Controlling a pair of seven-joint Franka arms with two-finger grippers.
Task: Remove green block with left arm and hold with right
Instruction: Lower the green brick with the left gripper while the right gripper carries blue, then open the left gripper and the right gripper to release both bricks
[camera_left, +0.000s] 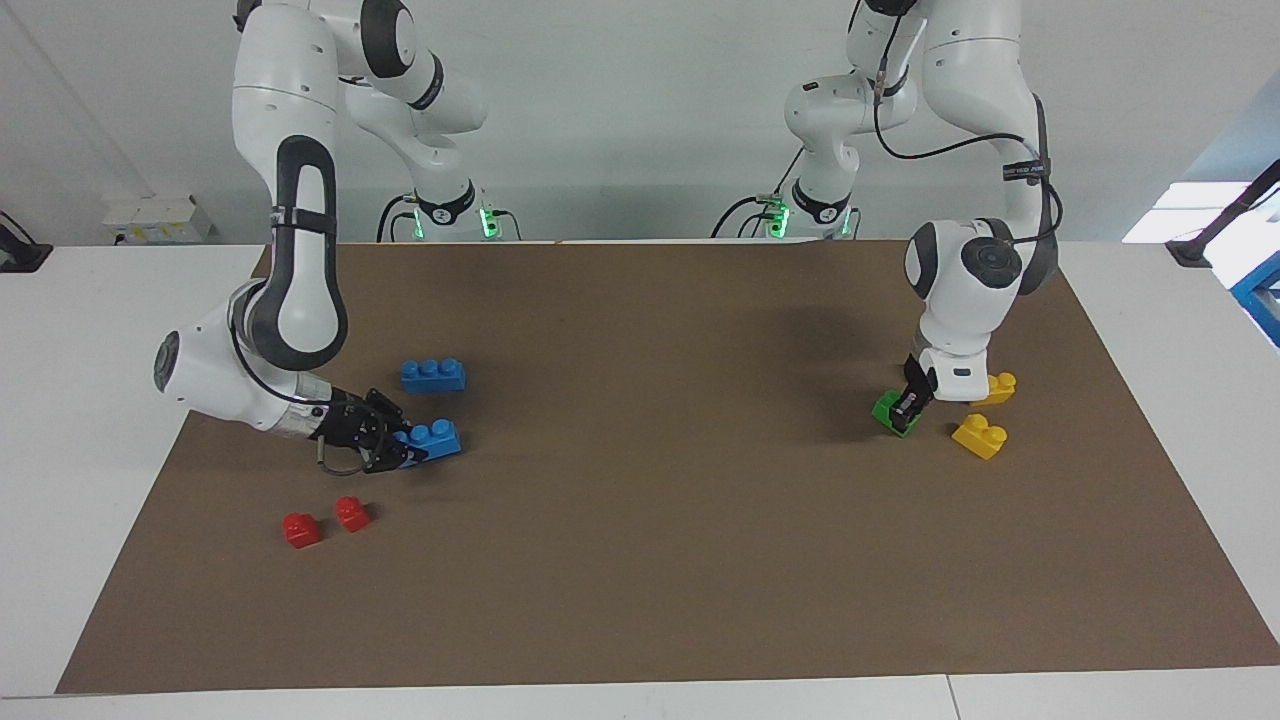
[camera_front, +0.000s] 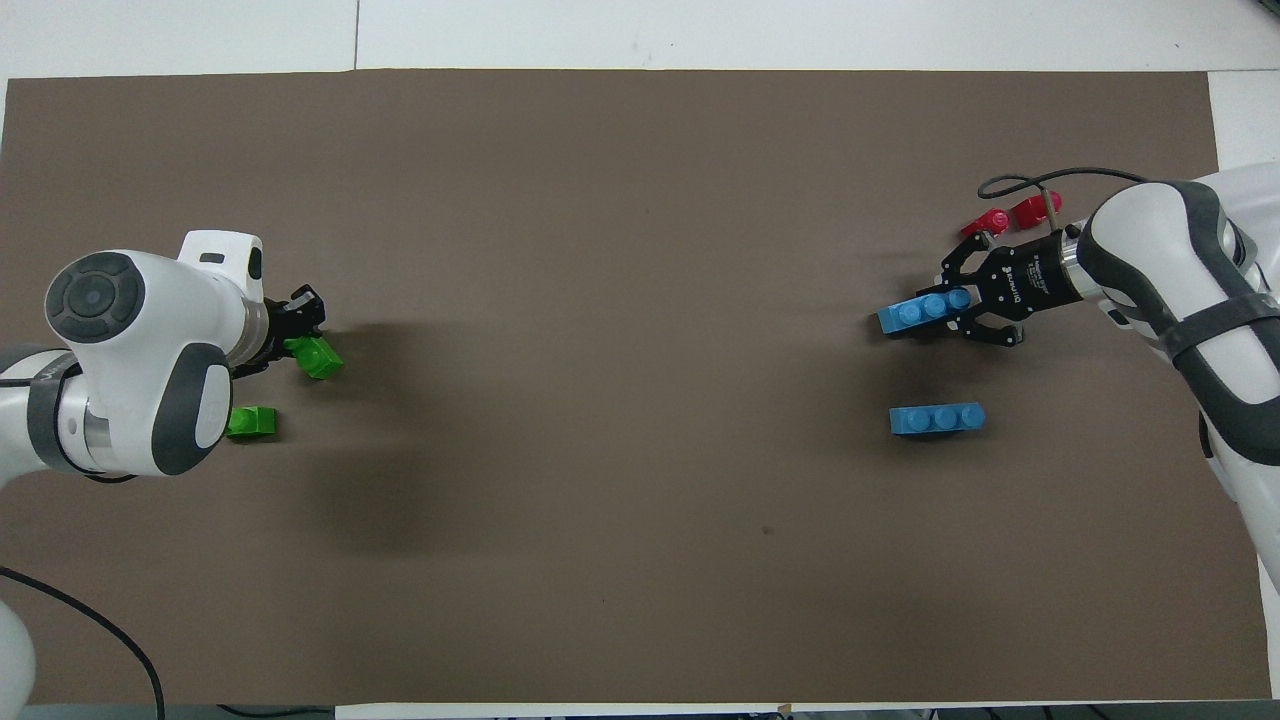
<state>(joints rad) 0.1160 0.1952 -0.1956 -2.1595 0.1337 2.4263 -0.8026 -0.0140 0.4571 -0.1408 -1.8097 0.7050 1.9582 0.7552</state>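
Observation:
A small green block (camera_left: 890, 411) (camera_front: 321, 357) sits low at the brown mat (camera_left: 660, 520) near the left arm's end, tilted, with my left gripper (camera_left: 907, 408) (camera_front: 298, 343) shut on it. A second green block (camera_front: 252, 423) lies on the mat nearer to the robots, partly under the left arm in the overhead view. My right gripper (camera_left: 408, 452) (camera_front: 955, 308), the one with the wire loop, is shut on one end of a blue three-stud brick (camera_left: 432, 439) (camera_front: 918, 312) down at the mat near the right arm's end.
Another blue brick (camera_left: 433, 374) (camera_front: 937, 418) lies nearer to the robots than the held one. Two red blocks (camera_left: 325, 521) (camera_front: 1010, 215) lie farther out. Two yellow blocks (camera_left: 980, 435) sit beside the left gripper. White tabletop (camera_left: 90, 400) borders the mat.

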